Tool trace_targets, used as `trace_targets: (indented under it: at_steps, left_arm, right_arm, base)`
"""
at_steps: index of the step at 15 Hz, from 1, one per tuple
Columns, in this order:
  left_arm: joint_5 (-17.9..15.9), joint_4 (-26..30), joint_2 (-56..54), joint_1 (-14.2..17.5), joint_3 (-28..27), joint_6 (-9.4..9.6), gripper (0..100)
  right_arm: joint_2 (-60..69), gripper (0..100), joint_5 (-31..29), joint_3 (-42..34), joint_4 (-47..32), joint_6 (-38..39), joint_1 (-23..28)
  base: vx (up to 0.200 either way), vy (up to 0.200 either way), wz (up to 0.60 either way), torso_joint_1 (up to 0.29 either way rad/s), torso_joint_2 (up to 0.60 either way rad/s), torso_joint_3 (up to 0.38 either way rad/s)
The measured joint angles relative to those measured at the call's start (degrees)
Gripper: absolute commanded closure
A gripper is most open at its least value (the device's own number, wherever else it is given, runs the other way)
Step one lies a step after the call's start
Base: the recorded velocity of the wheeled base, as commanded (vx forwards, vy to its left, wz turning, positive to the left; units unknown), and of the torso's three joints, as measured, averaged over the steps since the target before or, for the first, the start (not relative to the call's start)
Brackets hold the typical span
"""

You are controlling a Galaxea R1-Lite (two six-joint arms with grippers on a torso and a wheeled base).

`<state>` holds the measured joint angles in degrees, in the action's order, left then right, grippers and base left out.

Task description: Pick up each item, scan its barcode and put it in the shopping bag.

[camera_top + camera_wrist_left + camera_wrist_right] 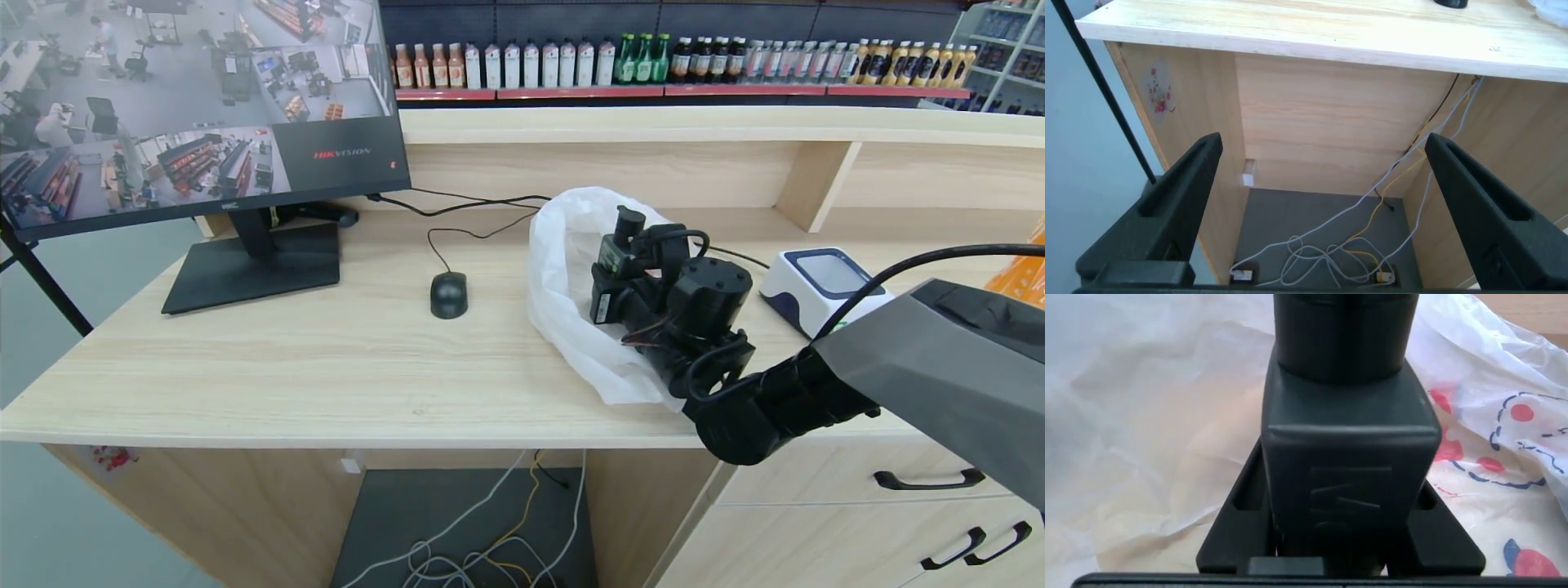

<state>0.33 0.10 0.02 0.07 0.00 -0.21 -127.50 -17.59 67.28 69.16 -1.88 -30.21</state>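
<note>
Low in the left wrist view, the left hand (1323, 155) is held with fingers wide apart before the surface's (326, 367) front edge. Right of centre in the head view, the right hand (633, 282) is clamped on a dark bottle (614, 255) in the shopping bag's (563, 269) mouth. A scanner (820, 286) is seen just right.

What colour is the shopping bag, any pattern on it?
The shopping bag is translucent white with a red-and-blue print, clearest in the right wrist view.
</note>
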Motion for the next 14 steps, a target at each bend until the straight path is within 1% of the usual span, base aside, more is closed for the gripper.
trace_targets:
  at_steps: [5,11,12,14]
  left_arm:
    - [0.0,0.0,0.0,0.0,0.0,-0.01,0]
    - [0.0,0.0,0.0,0.0,0.0,-0.04,0]
    - [0.0,0.0,0.0,0.0,0.0,-0.06,0]
    - [0.0,0.0,0.0,0.0,0.0,-0.04,0]
  right_arm:
    - [-0.1,100,-0.2,-2.1,0.3,0.2,0.0]
    - [-0.2,100,-0.2,-2.3,0.3,0.2,-0.3]
    - [-0.2,0,-0.2,-2.3,0.3,0.2,-0.3]
    - [-0.2,0,-0.1,-2.3,0.1,0.3,-0.3]
  base:
    - [0.000,0.000,0.00,0.000,0.00,0.000]
    - [0.000,0.000,0.00,0.000,0.00,0.000]
    - [0.000,0.000,0.00,0.000,0.00,0.000]
    - [0.000,0.000,0.00,0.000,0.00,0.000]
